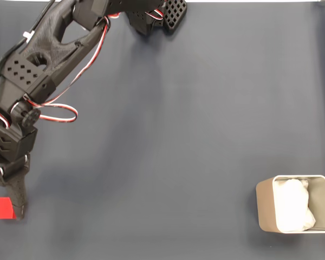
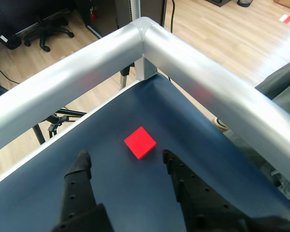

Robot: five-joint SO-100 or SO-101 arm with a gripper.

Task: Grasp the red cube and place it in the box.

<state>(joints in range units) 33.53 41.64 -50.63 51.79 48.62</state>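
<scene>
Gripper (image 2: 124, 157) is being held w/ jaws apart, red cube (image 2: 140, 142) just ahead; cube is sitting near table corner, risking being nudged off.

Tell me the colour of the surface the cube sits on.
Dark navy blue; the table surface under the red cube shows best in the wrist view.

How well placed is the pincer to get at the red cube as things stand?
Probably well: the pincer is open, the red cube lies just ahead between its fingertips, untouched, with bare mat between.
</scene>
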